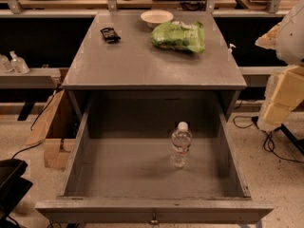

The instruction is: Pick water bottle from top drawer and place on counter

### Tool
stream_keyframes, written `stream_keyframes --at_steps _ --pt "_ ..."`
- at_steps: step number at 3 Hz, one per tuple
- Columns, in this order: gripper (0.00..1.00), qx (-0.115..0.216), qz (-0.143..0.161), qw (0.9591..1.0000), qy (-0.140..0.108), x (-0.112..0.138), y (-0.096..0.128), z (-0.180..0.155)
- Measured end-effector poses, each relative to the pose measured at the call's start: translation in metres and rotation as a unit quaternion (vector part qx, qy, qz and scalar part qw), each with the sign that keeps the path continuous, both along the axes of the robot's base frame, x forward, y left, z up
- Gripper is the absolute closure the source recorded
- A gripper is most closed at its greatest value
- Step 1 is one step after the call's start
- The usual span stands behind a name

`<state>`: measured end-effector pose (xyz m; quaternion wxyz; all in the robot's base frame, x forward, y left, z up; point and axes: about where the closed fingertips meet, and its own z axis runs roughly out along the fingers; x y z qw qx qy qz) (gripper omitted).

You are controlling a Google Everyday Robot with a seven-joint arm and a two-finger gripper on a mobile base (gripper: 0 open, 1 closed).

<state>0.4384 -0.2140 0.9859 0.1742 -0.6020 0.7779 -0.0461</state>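
**Bottle stands untouched in the open drawer; the reach comes first**

The grey cabinet's tabletop (142,65), where the bottle must end up, carries a green snack bag (179,36), a white bowl (156,17) and a small dark object (109,34), all toward its rear. Below it the top drawer (118,175) is pulled wide open. The water bottle (181,145) stands upright on the drawer floor, right of centre and apart from every wall.

The pale shape at the right edge appears to be the end effector (10,182). It lies beside the tabletop's right edge, well apart from the bottle, and I cannot tell whether it is released or clenched.

I judge the approach as the step in hand. The next move calls for crossing over the drawer, descending beside the bottle and closing on its ribbed body without tipping it.
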Motion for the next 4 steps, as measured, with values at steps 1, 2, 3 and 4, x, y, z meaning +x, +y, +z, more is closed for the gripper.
stream_keyframes --at_steps 1,2,3,4 --pt "0.0 0.0 0.0 1.0 0.0 0.0 0.0 0.0" --pt "0.0 0.008 0.002 1.0 -0.004 0.001 0.002 -0.002" --pt "0.0 0.051 0.011 0.9983 -0.024 0.009 0.003 -0.017" --pt "0.0 0.13 0.03 0.9899 -0.048 0.019 0.0 -0.062"
